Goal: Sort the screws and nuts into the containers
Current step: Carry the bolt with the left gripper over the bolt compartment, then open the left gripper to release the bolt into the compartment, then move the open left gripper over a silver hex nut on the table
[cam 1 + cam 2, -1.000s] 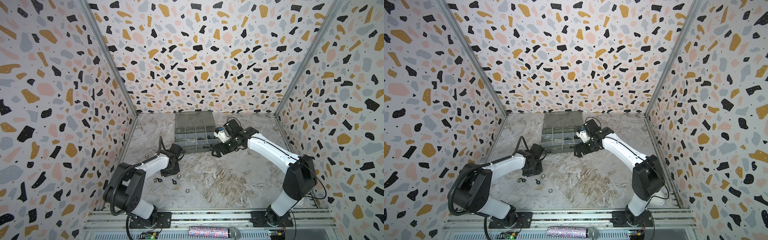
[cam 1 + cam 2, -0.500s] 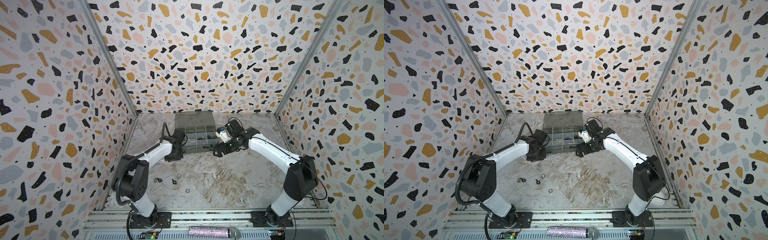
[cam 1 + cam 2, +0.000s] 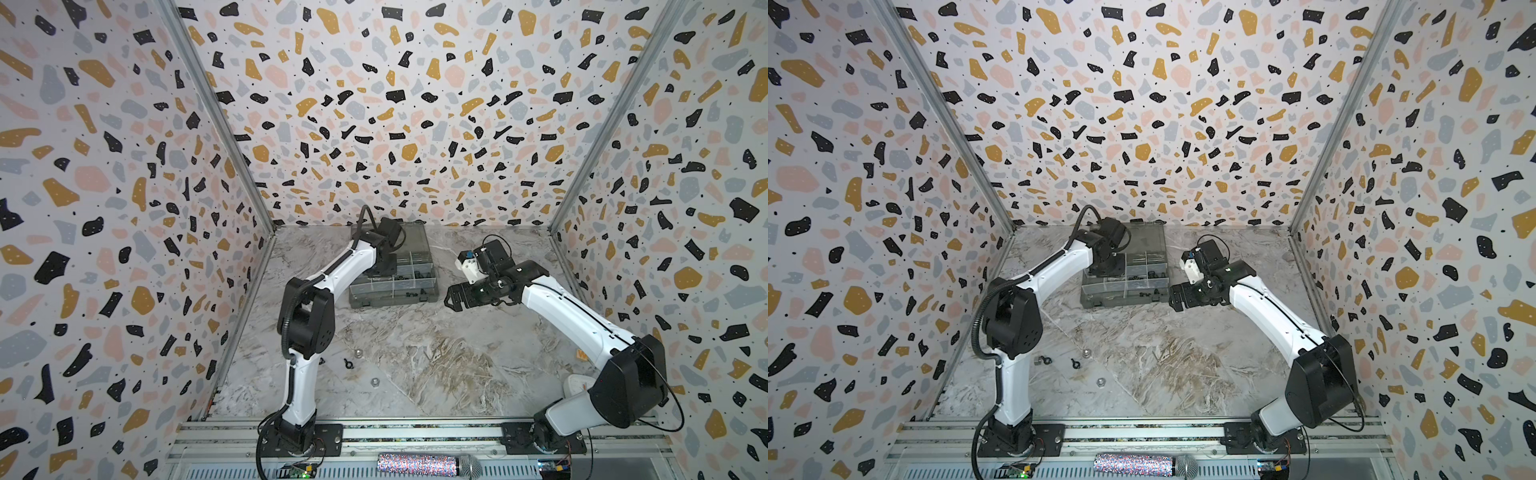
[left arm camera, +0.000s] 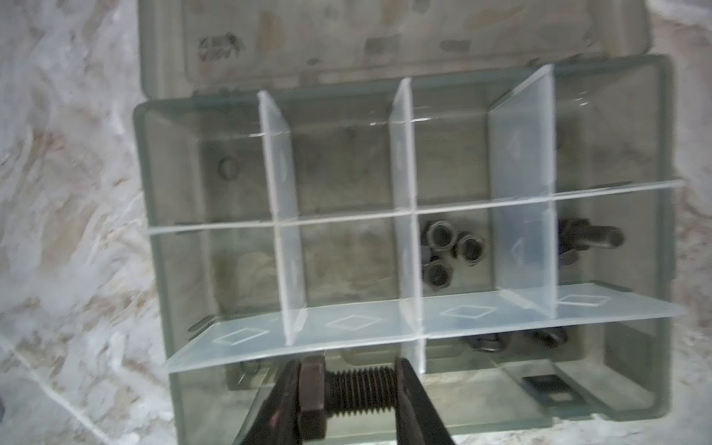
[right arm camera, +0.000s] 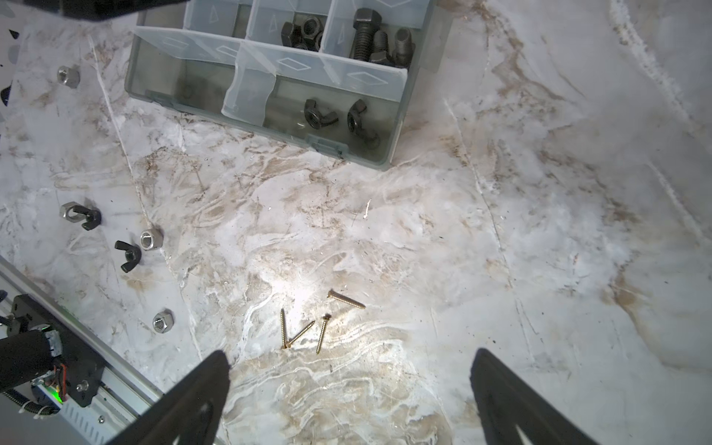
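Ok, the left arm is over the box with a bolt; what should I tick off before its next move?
1. Left gripper shut on the black thick-headed threaded bolt, clamped end to end: ok.
2. Translucent smoky-grey plastic organizer box, flat hinged lid open: ok.
3. Held bolt above the compartment holding the stored black bolts: not ok, it hangs off to one side.
4. Right gripper open and empty, beside the box: ok.
5. Room left in that compartment: ok.

Organizer box (image 3: 390, 300) at the rear of the table (image 3: 457, 353), loose nuts (image 3: 356, 353) before it toward the left
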`<state>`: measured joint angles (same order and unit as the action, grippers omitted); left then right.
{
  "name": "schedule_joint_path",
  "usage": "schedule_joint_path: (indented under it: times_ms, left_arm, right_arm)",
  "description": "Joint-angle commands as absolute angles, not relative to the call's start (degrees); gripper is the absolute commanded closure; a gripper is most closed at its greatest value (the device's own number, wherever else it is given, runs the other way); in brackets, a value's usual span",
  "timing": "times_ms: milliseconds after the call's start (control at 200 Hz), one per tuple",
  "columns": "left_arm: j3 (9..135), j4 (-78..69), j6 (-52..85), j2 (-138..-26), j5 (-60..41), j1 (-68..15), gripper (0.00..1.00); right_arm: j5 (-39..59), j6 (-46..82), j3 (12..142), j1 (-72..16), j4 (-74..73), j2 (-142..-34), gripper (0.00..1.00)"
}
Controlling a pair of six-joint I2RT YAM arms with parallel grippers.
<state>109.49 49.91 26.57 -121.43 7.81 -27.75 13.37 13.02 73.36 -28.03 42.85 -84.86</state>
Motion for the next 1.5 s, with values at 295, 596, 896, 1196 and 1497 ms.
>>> schedule_joint_path:
  times_ms: [295,596,896,1196,1497]
  left_arm:
    - [121.36,43.73,26.27,-131.03,-6.97,-32.21,0.68]
    - [121.89,39.29,27.74,-133.75,-10.32,-32.78,0.67]
    - [125.70,40.12,28.13,-136.62,-12.04,-32.87,0.51]
    - [125.61,42.74,26.24,-129.46,-8.30,-32.78,0.35]
    - [97.77,41.14,26.58,-107.87,2.54,-24.34,0.35]
  right_arm:
    - [8.97,14.34,73.94,-26.64,48.76,-79.72,0.01]
    - [7.43,15.88,72.07,-26.63,50.79,-75.97,0.01]
    - [6.28,16.89,70.80,-26.36,52.01,-73.48,0.01]
    - [8.72,15.41,71.95,-26.25,49.37,-74.95,0.01]
    - [12.55,12.16,76.37,-28.30,44.38,-83.73,0.01]
